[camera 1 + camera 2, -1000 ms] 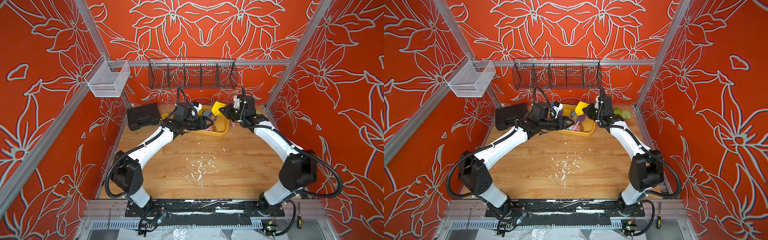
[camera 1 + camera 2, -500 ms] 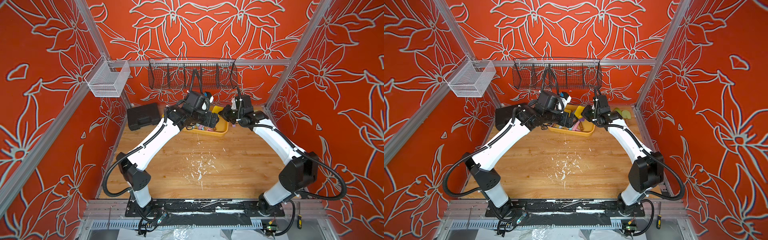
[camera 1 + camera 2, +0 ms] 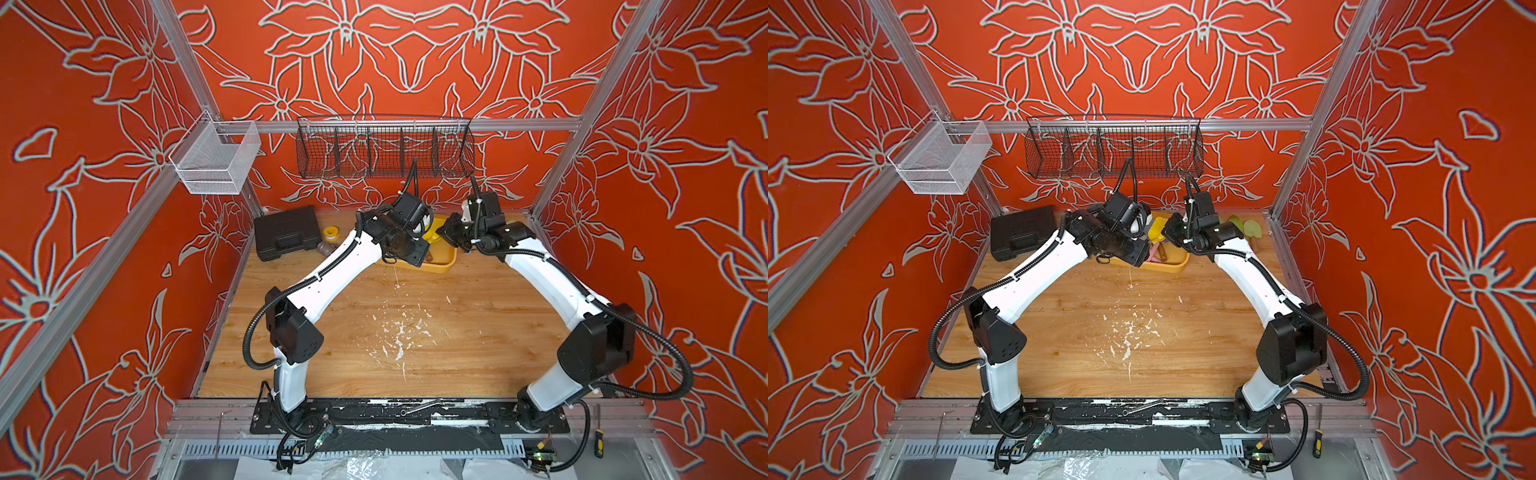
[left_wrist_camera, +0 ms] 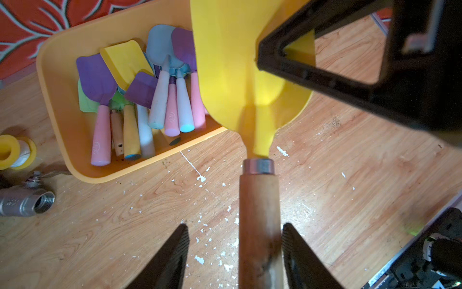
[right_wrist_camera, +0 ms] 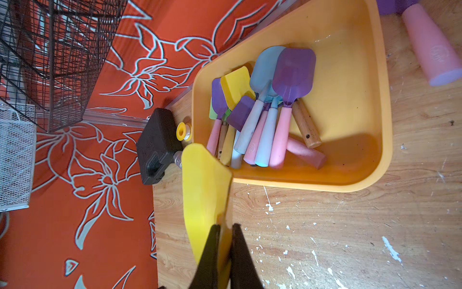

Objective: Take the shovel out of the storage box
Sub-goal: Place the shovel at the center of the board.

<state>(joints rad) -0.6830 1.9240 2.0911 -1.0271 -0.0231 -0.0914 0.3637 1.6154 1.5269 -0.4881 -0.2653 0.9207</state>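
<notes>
Over the wood table, beside the box, the right gripper pinches the shovel by its blade (up in the air), handle pointing straight between the open fingers of the left gripper.

wooden table carries storage box, black case, yellow tape roll, metal valve.

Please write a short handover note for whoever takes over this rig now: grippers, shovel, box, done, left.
Right gripper: shut on the yellow shovel at its blade, holding it in the air.
Left gripper: open, fingers on both sides of the wooden handle, not clamped.
Storage box: on the table, other shovels inside.
Done: shovel lifted from the pile.
Left: likely clamp the handle, release the blade, set the shovel on the table.
</notes>
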